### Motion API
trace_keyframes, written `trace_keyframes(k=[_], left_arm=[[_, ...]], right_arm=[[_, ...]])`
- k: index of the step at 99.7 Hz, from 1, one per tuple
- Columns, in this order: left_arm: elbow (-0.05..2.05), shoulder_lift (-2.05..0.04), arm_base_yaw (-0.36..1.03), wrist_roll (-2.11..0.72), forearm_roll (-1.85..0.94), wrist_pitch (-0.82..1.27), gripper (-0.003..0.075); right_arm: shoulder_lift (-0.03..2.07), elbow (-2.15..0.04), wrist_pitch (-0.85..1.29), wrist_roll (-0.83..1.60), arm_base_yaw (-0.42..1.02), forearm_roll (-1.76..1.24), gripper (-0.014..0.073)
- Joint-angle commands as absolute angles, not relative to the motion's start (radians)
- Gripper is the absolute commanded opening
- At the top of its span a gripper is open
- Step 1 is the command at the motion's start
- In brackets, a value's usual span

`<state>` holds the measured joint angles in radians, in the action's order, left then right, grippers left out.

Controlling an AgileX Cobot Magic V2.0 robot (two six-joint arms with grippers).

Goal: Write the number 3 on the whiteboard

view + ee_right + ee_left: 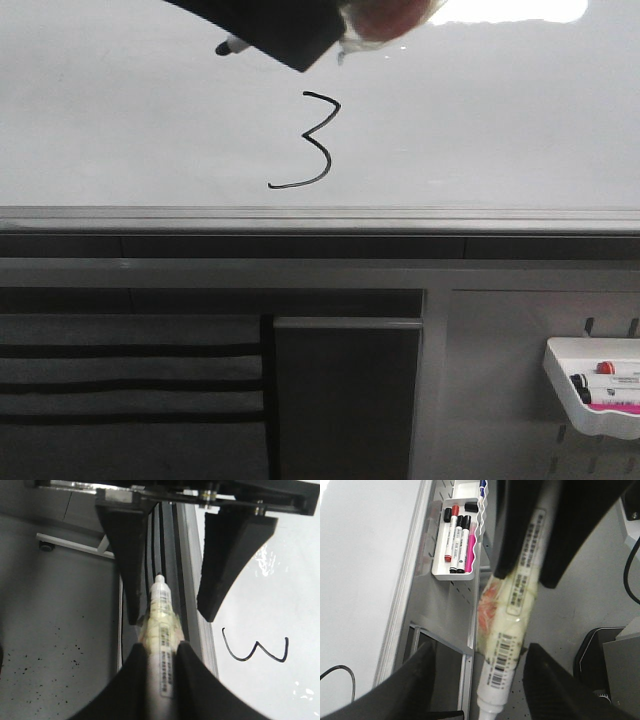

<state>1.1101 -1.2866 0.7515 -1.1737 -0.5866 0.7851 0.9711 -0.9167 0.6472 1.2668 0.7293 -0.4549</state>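
Black number 3 [305,140], end effector [262,32] cropped

Number 3 [305,140] on whiteboard [500,120] (handwritten).

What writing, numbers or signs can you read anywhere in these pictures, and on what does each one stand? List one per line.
"3": hand-drawn in black, the number 3 on the whiteboard.
Printed text block and barcode on the held marker: too small and blurred to read.
Labels on the markers in the white tray: too small to read.
No other text shows.
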Motion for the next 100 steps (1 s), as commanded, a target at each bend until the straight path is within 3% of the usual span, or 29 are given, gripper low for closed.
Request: trace_keyframes(k=[1, 15, 100], left_arm=[[1.147, -1.269, 0.759, -1.175, -0.619, 0.753, 0.0294], [1.147, -1.275, 0.759, -1.175, -0.61, 0.759, 0.0239], [1.147, -1.253, 0.759, -1.175, -0.606, 0.77, 0.024]], right_arm=[[0.963, -0.942, 0.576, 1.274, 0.731, -0.472, -0.0033], [0.963, -0.942, 0.572, 1.274, 0.731, -0.489, -0.0033], [0.963, -0.942, 0.57, 1.274, 0.731, -0.496, -0.0033]])
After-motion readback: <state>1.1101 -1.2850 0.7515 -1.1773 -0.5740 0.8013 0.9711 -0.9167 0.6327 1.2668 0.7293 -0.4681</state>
